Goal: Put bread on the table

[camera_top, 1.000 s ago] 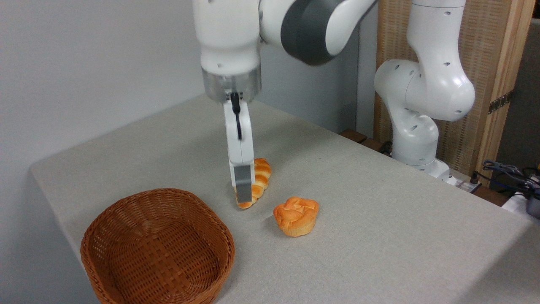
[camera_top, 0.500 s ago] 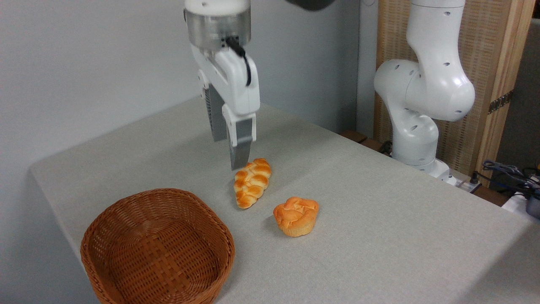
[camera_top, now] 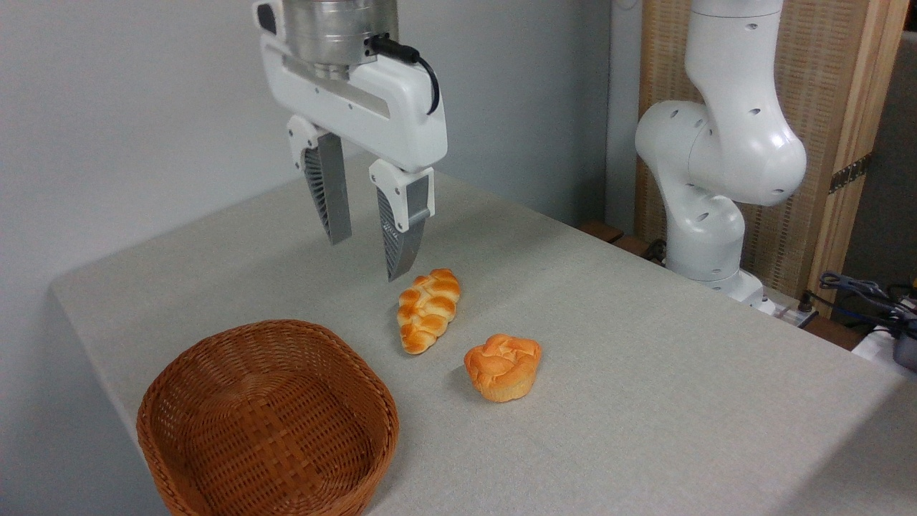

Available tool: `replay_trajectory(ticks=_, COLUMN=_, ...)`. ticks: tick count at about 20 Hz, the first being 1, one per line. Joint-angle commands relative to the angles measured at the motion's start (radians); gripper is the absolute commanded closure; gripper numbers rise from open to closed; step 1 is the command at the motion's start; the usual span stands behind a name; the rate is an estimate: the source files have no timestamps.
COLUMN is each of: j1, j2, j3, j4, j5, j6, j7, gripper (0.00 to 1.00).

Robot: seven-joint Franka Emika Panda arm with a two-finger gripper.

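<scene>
Bread (camera_top: 503, 366), the small knotted bun, sits on the grey surface (camera_top: 645, 401) toward the near edge, right of the empty wicker basket (camera_top: 266, 423). Just behind and left of it lies a braided loaf (camera_top: 428, 309), long axis running away from the camera. Farther back, the jaws (camera_top: 367, 236) hang spread and empty above the surface, so the bun lies forward and right of them.

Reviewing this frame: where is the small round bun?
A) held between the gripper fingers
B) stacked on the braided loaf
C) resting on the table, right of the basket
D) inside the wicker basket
C: the bun sits on the table to the right of the empty basket, apart from the braided loaf; the gripper hangs open above, holding nothing.
</scene>
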Motion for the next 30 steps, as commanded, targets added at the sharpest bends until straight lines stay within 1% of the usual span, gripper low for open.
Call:
replay_trajectory(ticks=1, j1=-0.010, j2=0.043, j3=-0.049, j4=0.056, j5=0.091, j6=-0.047, j7=-0.078, gripper=0.00)
replay_trajectory(ticks=12, j1=-0.010, j2=0.046, j3=-0.053, j4=0.056, j5=0.078, j6=-0.048, j7=-0.075, gripper=0.00)
replay_trajectory(ticks=28, j1=-0.010, j2=0.044, j3=-0.048, j4=0.056, j5=0.078, j6=-0.049, j7=-0.077, gripper=0.00)
replay_trajectory(ticks=30, j1=-0.009, j2=0.043, j3=-0.045, j4=0.056, j5=0.079, j6=-0.049, j7=-0.065, gripper=0.00)
